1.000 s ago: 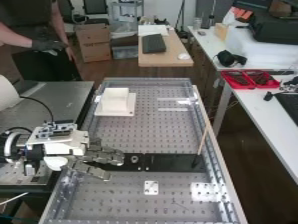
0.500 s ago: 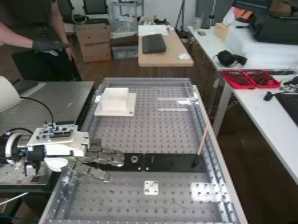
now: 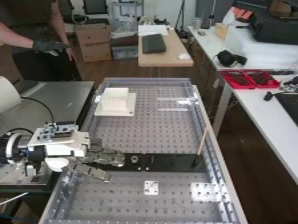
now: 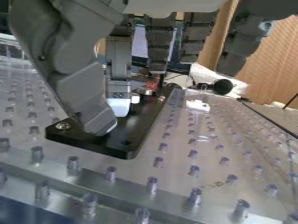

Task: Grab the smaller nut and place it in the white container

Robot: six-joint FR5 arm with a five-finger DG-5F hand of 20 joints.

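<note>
Hand: I have it (image 3: 106, 158) over the left end of the black plate (image 3: 174, 162) in the high view, fingers (image 4: 158, 42) fairly straight and apart from the thumb (image 4: 80, 92).
Thumb: in my wrist view it slants down over the plate, near a screw (image 4: 62, 126); I can't tell if it touches.
Nut: I see a small ring-shaped one (image 3: 135, 159) on the plate, just beside the hand — whether it's the smaller nut, I can't tell.
White container: mine to fill (image 3: 116, 102), on the perforated table (image 3: 156, 137), well apart from the hand.
Stick: thin, tilted (image 3: 203, 138), its dark lower end at the plate's right part — clear of the hand.
</note>
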